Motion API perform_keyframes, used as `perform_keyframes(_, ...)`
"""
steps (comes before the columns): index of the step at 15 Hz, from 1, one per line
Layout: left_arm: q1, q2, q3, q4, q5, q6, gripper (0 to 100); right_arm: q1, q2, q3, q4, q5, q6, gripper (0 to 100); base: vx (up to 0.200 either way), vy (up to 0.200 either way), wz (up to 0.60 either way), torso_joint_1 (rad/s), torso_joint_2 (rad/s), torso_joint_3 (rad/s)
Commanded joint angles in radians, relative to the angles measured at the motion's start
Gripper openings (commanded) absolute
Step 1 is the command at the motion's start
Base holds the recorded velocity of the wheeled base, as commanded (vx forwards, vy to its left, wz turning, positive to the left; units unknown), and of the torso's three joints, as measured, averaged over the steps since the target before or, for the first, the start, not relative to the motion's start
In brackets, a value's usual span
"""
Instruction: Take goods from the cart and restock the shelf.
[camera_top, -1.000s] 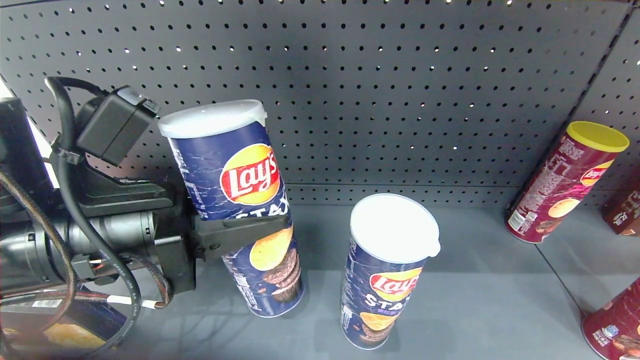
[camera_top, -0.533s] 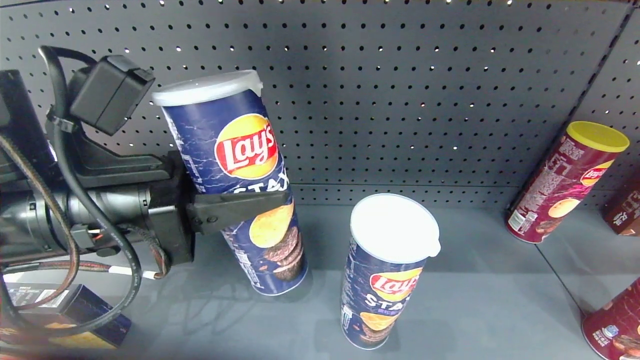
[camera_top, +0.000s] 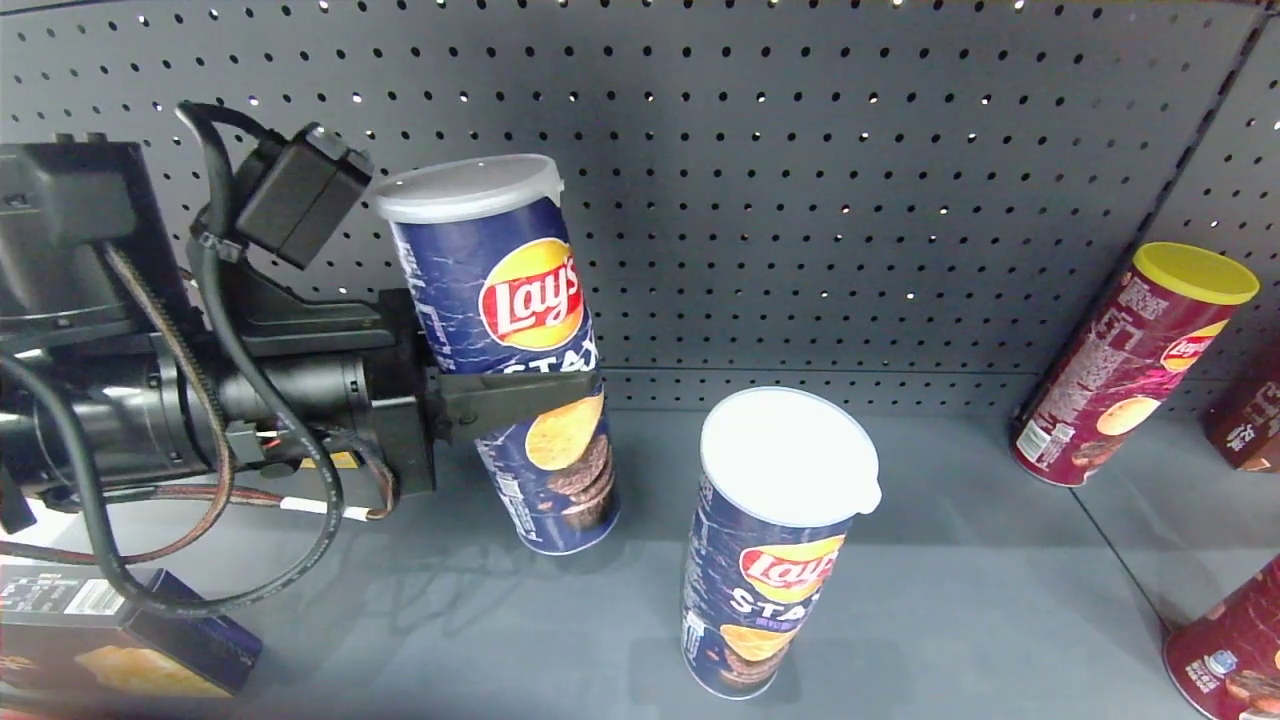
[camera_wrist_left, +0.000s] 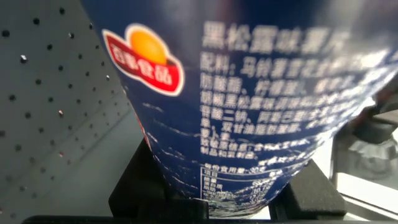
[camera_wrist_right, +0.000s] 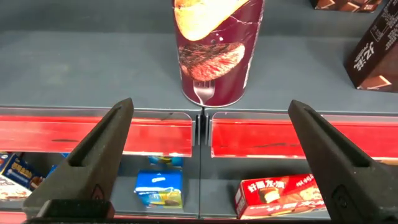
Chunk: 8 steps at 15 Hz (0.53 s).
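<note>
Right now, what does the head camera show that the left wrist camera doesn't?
The head view adds the white lid of the blue chip can, a second blue can standing on the shelf, and a yellow-lidded maroon can farther right. The left wrist view adds the small print on that can's back. Both share the blue chip can, the left gripper clamped on it, and the pegboard wall.

Left pincer (camera_top: 545, 388) tight; right pincer (camera_wrist_right: 211, 107) agape

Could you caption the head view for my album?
Left gripper holds a tilted blue chip can beside an upright blue can on the shelf.
</note>
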Motion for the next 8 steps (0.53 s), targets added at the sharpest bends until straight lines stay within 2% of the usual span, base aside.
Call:
perform_keyframes(1, -0.010, 0.059, -0.034, 0.001, -0.004, 0.026, 0, 0.000, 0.000, 0.000, 0.000, 0.000, 0.000, 100, 0.000, 0.000, 0.00, 0.000, 0.00, 0.000)
perform_keyframes(3, -0.020, 0.107, -0.054, -0.002, -0.001, 0.069, 0, 0.000, 0.000, 0.000, 0.000, 0.000, 0.000, 100, 0.000, 0.000, 0.00, 0.000, 0.00, 0.000)
perform_keyframes(5, -0.017, 0.167, -0.097, 0.006, 0.004, 0.170, 0, 0.000, 0.000, 0.000, 0.000, 0.000, 0.000, 100, 0.000, 0.000, 0.00, 0.000, 0.00, 0.000)
perform_keyframes(6, -0.017, 0.185, -0.115, 0.031, 0.004, 0.185, 0, 0.000, 0.000, 0.000, 0.000, 0.000, 0.000, 100, 0.000, 0.000, 0.00, 0.000, 0.00, 0.000)
perform_keyframes(8, -0.016, 0.217, -0.158, 0.067, 0.002, 0.192, 0, 0.000, 0.000, 0.001, 0.000, 0.000, 0.000, 100, 0.000, 0.000, 0.00, 0.000, 0.00, 0.000)
